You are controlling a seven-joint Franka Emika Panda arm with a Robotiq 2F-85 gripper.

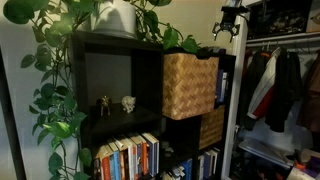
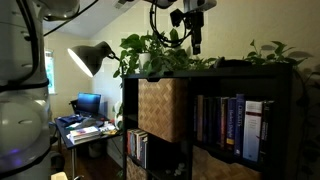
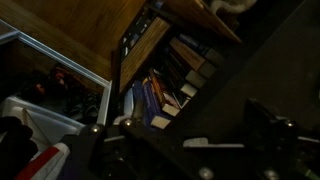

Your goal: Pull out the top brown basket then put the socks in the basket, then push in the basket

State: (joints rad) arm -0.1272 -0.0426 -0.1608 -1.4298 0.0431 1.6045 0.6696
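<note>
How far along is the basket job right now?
Done: nothing clearly; the top brown basket sits in the shelf, perhaps slightly out. In hand: the gripper hovers above the shelf, touching nothing. Left: pulling the basket, loading socks, which no view shows, and pushing it in.

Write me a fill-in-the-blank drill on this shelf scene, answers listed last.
1. The gripper hangs ___ the shelf unit, not inside a cubby.
2. The top brown basket sits in the ___ row of cubbies.
3. Directly under it sits a ___ woven basket.
4. A leafy ___ trails over the shelf top.
Missing words: above; top; darker; plant.
</note>
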